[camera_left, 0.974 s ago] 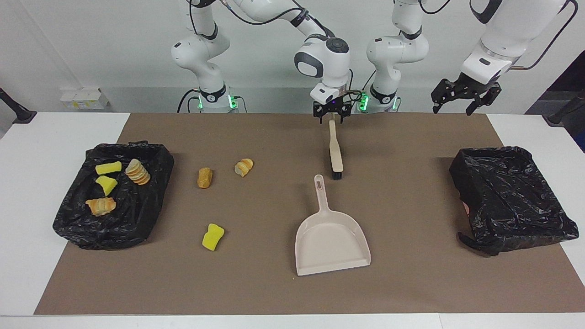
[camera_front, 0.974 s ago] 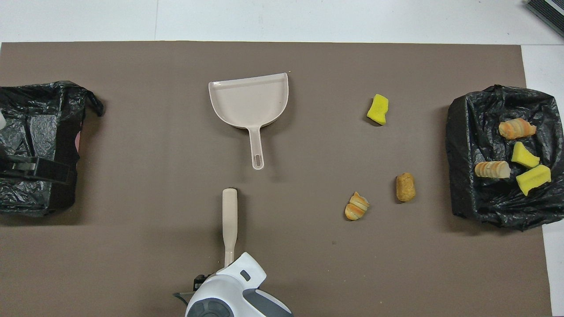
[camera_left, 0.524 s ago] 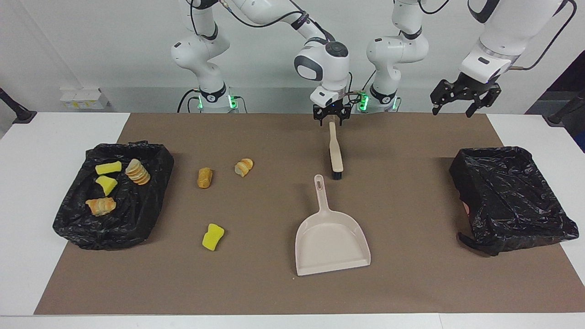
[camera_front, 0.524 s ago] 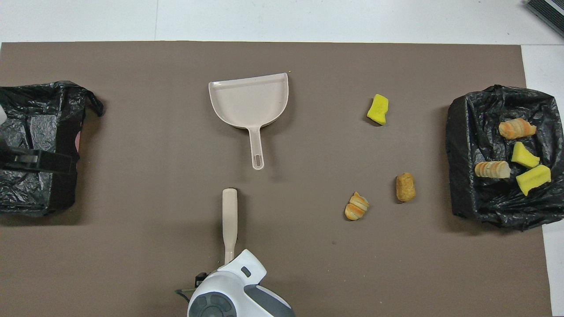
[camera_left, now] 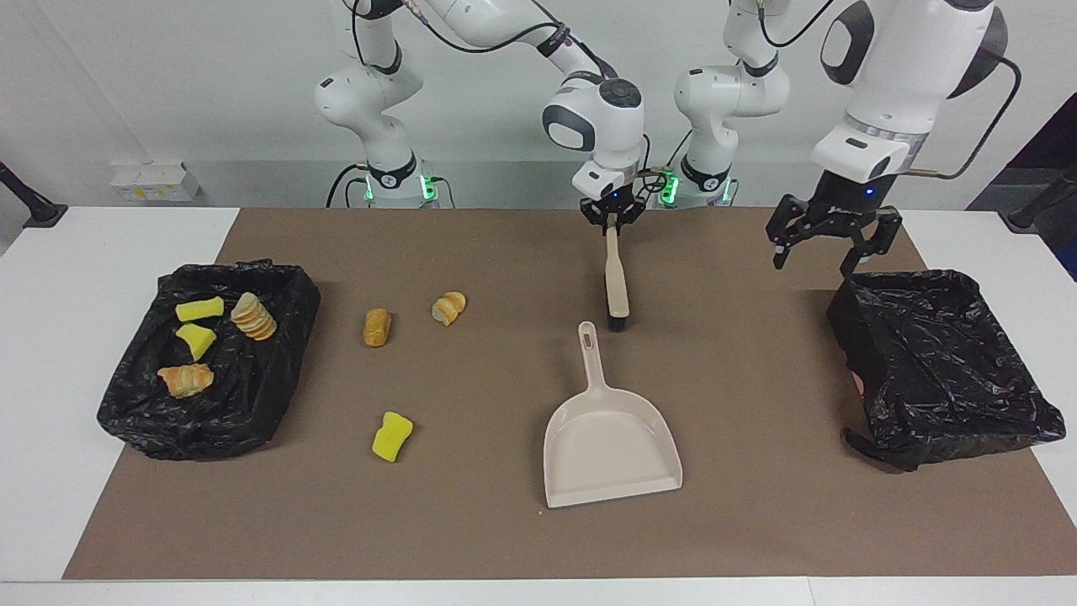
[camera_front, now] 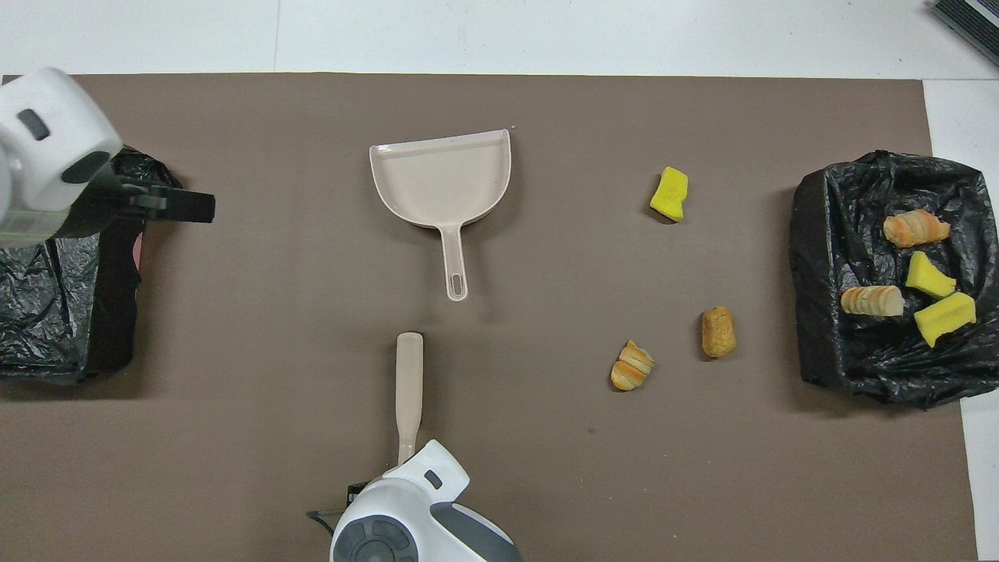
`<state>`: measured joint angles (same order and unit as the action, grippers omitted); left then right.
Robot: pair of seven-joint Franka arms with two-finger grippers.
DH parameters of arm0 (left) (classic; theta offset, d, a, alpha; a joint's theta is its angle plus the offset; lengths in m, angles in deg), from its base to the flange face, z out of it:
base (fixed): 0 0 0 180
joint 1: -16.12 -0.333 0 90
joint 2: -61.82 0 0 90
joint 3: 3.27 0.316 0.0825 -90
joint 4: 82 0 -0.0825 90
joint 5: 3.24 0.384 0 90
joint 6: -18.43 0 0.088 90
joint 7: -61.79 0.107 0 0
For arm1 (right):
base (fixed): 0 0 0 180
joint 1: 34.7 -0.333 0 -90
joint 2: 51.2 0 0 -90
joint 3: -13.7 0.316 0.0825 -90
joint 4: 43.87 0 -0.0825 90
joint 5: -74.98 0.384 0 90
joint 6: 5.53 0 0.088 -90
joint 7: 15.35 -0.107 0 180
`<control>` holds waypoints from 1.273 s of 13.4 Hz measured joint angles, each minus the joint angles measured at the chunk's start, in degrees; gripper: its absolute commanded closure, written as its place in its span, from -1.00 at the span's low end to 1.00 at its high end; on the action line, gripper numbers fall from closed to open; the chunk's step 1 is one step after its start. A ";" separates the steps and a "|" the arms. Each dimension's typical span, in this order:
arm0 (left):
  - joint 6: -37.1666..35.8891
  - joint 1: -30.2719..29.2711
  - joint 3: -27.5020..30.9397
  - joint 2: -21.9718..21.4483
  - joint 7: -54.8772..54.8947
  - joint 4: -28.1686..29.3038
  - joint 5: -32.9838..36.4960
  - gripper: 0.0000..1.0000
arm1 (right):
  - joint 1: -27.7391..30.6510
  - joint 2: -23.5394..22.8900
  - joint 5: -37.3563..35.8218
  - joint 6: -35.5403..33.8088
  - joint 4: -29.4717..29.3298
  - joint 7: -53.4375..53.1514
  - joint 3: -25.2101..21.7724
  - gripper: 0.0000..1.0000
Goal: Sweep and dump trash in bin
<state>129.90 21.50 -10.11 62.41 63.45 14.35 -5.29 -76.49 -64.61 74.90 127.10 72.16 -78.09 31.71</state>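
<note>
Right gripper (camera_left: pixel 613 220): fingers pinched on brush (camera_left: pixel 618 282) handle end, bristles left free for sweeping | Left gripper (camera_left: pixel 825 244): fingers spread, held over bin (camera_left: pixel 942 362) edge | Trash (camera_left: pixel 393 436): three bits loose on mat (camera_left: pixel 471 522), four on black bag (camera_left: pixel 210 421) | Dustpan (camera_left: pixel 609 438): unheld, handle pointed toward robots.

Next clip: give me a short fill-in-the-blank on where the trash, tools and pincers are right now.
1. The right pincer is shut on the handle of the ____.
2. ____ pieces of trash lie on the brown mat, outside the bins.
3. The open left pincer hangs over the edge of the ____ bin.
4. The dustpan is held by ____ pincer.

Missing words: brush; three; empty; neither
</note>
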 measured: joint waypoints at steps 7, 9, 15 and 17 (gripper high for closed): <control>4.88 12.18 -0.13 16.37 -19.39 -10.54 2.78 -1.00 | 4.28 9.86 1.04 -14.12 1.96 -3.53 -0.37 1.00; 6.27 15.47 -0.16 22.23 -26.40 -13.71 2.85 -1.00 | 5.83 13.76 1.74 -15.63 6.96 -3.64 -0.39 1.00; 9.05 20.28 -0.31 27.98 -30.58 -11.08 2.69 -1.00 | 15.08 27.97 1.80 -16.61 23.18 -4.27 -0.63 1.00; 10.06 21.60 -0.32 28.59 -31.32 -8.52 2.69 -1.00 | 20.36 30.89 1.76 -20.91 25.10 -4.06 -0.69 1.00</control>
<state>139.96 43.11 -10.43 90.99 32.12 5.83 -2.60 -56.13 -33.72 76.66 106.19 97.26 -82.15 31.02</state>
